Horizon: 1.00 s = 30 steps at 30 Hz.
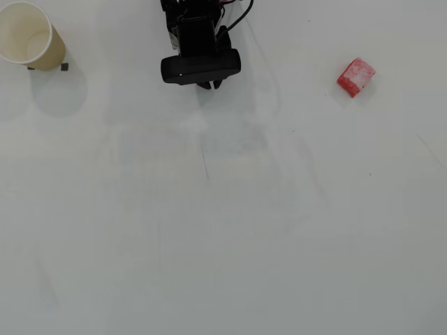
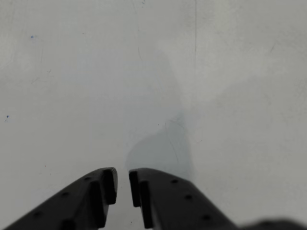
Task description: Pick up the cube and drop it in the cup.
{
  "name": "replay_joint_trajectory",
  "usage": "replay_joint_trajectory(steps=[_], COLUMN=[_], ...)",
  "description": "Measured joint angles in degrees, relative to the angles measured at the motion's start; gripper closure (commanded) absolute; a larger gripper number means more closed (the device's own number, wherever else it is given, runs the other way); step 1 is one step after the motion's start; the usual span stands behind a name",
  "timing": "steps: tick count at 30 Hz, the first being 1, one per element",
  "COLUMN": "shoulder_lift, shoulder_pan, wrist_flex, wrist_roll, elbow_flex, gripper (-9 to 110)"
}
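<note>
In the overhead view the cube (image 1: pixel 356 77), red with whitish scuffs, lies on the white table at the upper right. The cup (image 1: pixel 26 36), tan paper with a cream inside, stands upright at the upper left corner. My gripper (image 1: pixel 209 85) hangs at the top centre, mostly hidden under the black wrist camera, well apart from both things. In the wrist view the two black fingertips (image 2: pixel 109 184) of my gripper (image 2: pixel 123 176) stand nearly together with only a thin gap and nothing between them. Neither cube nor cup shows in that view.
Small dark marks (image 1: pixel 64 67) sit on the table at the cup's base. The arm's body and cables (image 1: pixel 199 21) occupy the top centre edge. Faint scratches run across the white tabletop (image 1: pixel 223 223).
</note>
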Motion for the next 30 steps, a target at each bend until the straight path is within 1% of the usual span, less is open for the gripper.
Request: replay_joint_trajectory(steps=[2, 5, 9, 30], shoulder_lift=[0.0, 0.0, 0.0, 0.0], shoulder_pan=[0.0, 3.8, 4.7, 4.2], wrist_flex=[0.0, 0.0, 0.0, 0.0], wrist_roll=[0.0, -0.1, 0.0, 0.0], elbow_flex=[0.0, 0.0, 0.0, 0.0], gripper=[101, 101, 101, 101])
